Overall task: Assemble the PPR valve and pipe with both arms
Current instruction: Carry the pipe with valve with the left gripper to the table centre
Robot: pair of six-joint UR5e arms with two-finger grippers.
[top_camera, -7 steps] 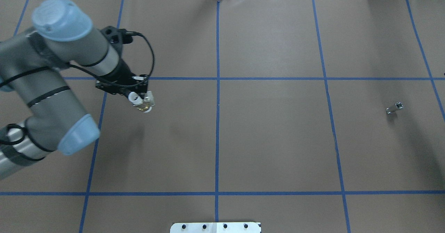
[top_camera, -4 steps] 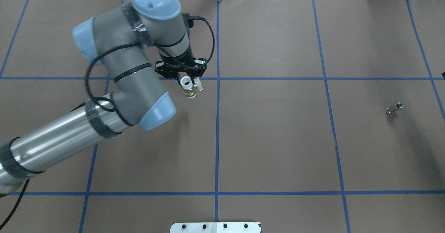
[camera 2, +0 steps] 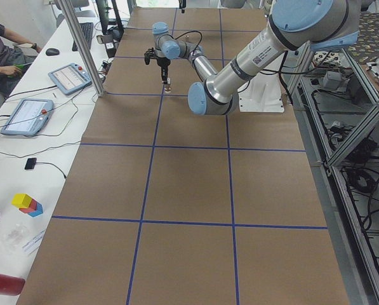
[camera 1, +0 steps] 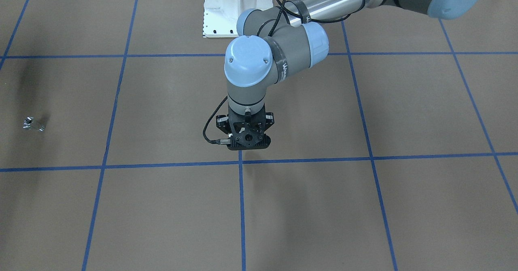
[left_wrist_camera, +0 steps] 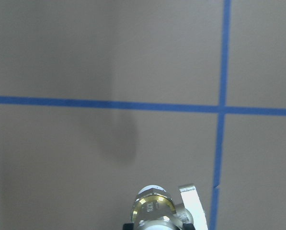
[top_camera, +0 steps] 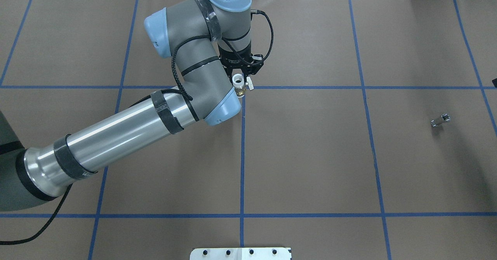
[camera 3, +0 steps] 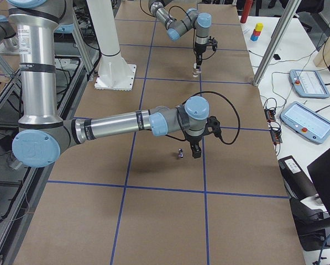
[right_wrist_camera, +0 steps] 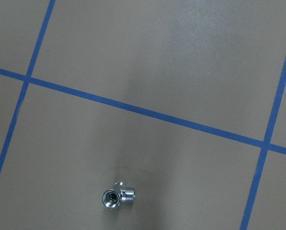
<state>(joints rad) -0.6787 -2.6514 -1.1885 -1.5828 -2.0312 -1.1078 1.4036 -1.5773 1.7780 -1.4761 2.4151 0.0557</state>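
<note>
Pipe (top_camera: 440, 120): lying on the desk (top_camera: 310, 155), beside and well below the right end effector (camera 3: 194, 153), apparently not touching it; sitting slightly off to one side rather than straight beneath. Showing one round mouth upward in the right wrist view, with the short threaded stub pointing sideways along the desk. Running slantwise to the blue grid lines (top_camera: 242, 155).

Right end effector: hovering well above the pipe, plainly the nearer of the two. Spread or pressed together: cannot tell, being visible in the side view only.

PPR valve (left_wrist_camera: 154, 207): riding clear of the desk, pinched in the left end effector (top_camera: 240, 82), well apart from the pipe. Hanging roughly upright along the end effector's own axis, white collar uppermost, brass in the middle, white end pointing down, small handle sticking out to one side.

Next move, as judged: calling for a descent by the left end effector and a release of the valve.

Change against the earlier overhead frames: reaching much farther out with the left arm (top_camera: 128, 130), bringing the valve from that arm's own side to the desk's centre line; still pinching it the same way; pipe resting in the same spot.
</note>
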